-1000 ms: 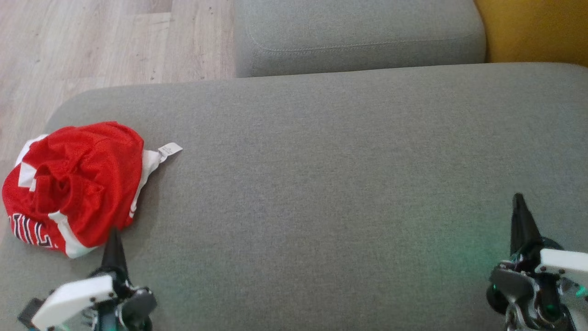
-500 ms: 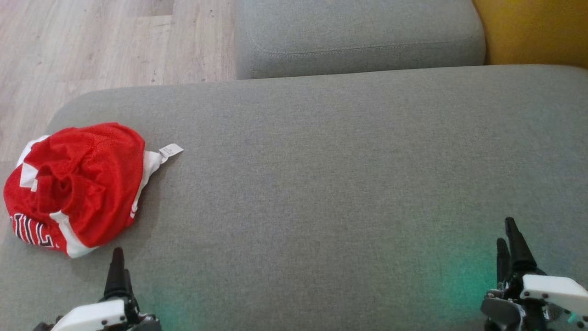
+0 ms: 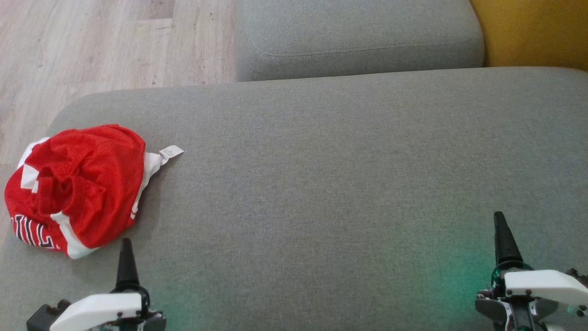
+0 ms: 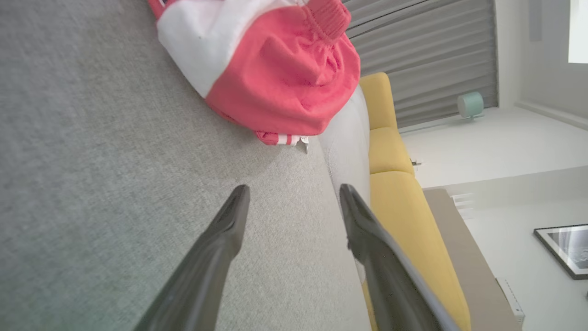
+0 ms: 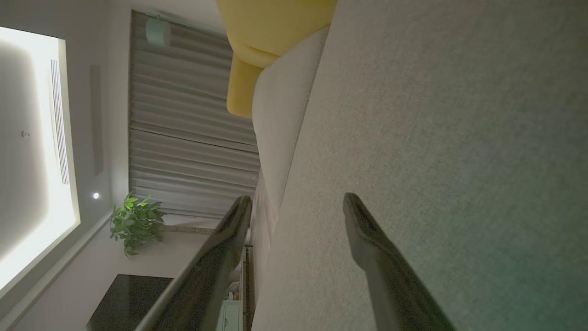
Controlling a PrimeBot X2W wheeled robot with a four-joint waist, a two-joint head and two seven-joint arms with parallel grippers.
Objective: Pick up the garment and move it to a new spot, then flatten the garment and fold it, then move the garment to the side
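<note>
- We see the crumpled red-and-white mesh garment (image 3: pixel 76 188) lying at the left of the frame on the grey fabric sofa seat (image 3: pixel 321 184), where it lay a second ago.
- Our left gripper (image 3: pixel 126 257) stands wide and empty. Its tip has drawn down and clear of the garment's lower edge.
- Our right gripper (image 3: pixel 503 234), also wide and empty, sits lower at lower right than before.
</note>
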